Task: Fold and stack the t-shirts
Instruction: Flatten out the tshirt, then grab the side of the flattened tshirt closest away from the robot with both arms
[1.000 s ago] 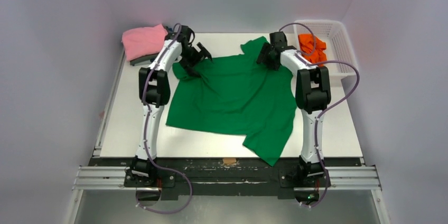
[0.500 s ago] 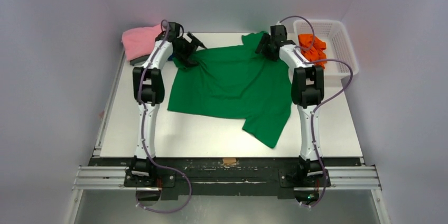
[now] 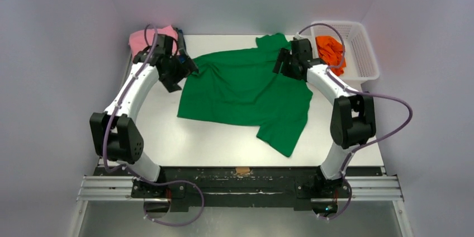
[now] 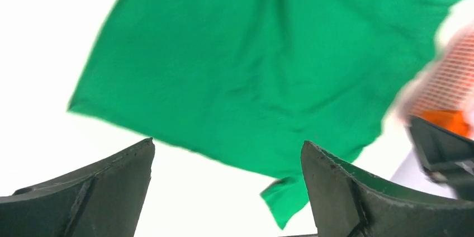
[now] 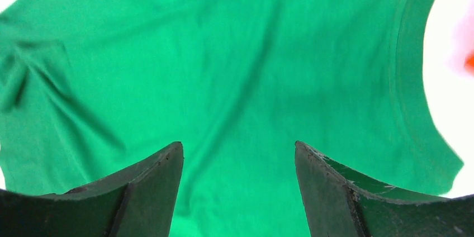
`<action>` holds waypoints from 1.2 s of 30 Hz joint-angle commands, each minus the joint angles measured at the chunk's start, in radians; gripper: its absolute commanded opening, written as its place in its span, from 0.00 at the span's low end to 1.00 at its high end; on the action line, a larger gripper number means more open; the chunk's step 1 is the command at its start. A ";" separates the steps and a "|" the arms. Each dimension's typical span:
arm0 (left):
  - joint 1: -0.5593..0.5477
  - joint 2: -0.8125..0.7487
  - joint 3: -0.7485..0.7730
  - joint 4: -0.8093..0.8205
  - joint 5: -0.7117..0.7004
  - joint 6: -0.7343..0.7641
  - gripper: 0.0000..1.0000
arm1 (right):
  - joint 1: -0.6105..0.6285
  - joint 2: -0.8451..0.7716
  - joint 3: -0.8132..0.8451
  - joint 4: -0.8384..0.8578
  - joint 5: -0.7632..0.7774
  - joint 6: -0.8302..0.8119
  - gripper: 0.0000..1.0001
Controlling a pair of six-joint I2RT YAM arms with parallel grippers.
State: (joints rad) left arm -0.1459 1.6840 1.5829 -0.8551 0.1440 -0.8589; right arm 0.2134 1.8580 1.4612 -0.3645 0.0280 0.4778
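On the white desk (image 3: 156, 136), a bright green short-sleeved cloth t-shirt (image 3: 246, 89) is spread nearly flat in the middle of the top view. One sleeve reaches toward the lower centre of the frame, and the collar end lies at the right. Creases are seen near its upper left corner. The left end effector (image 3: 184, 69) hovers near that corner. In the left wrist view its dark fingers (image 4: 100, 192) are spread apart with nothing between them, and the green cloth lies beyond. The right end effector (image 3: 281, 61) is positioned over the upper right part of the shirt, likewise released, its fingers (image 5: 358, 198) parted above cloth beside the collar. Farther back, a pink cloth t-shirt (image 3: 146, 38) is seen at the upper left desk corner. Orange cloth t-shirts (image 3: 330, 50) are bunched inside a white plastic lattice basket (image 3: 366, 47) at the upper right.
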 commanded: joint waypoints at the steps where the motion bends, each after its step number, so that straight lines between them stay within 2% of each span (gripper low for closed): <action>1: 0.006 -0.106 -0.288 -0.082 -0.220 -0.027 0.98 | 0.018 -0.159 -0.208 0.042 0.041 0.026 0.72; 3: 0.007 -0.166 -0.388 -0.064 -0.273 -0.069 0.96 | 0.019 -0.203 -0.278 0.043 0.057 0.031 0.72; 6: 0.012 -0.167 -0.479 0.005 -0.288 -0.106 0.91 | 0.019 -0.227 -0.321 0.011 0.066 0.035 0.72; 8: 0.016 -0.124 -0.490 0.041 -0.289 -0.122 0.87 | 0.019 -0.232 -0.330 0.003 0.056 0.039 0.73; 12: 0.022 -0.034 -0.471 0.078 -0.310 -0.194 0.69 | 0.019 -0.246 -0.338 0.003 0.047 0.041 0.73; 15: 0.022 -0.007 -0.516 0.174 -0.282 -0.251 0.64 | 0.020 -0.273 -0.371 0.015 0.053 0.055 0.73; 24: 0.006 0.036 -0.456 0.091 -0.365 -0.389 0.62 | 0.019 -0.336 -0.417 -0.001 0.101 0.061 0.73; 36: -0.063 0.003 -0.489 0.090 -0.411 -0.550 0.60 | 0.020 -0.357 -0.415 -0.045 0.104 0.047 0.73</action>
State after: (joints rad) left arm -0.1722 1.7203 1.0920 -0.7567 -0.2100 -1.3014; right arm 0.2337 1.5433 1.0439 -0.3996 0.1131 0.5243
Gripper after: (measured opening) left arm 0.610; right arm 0.730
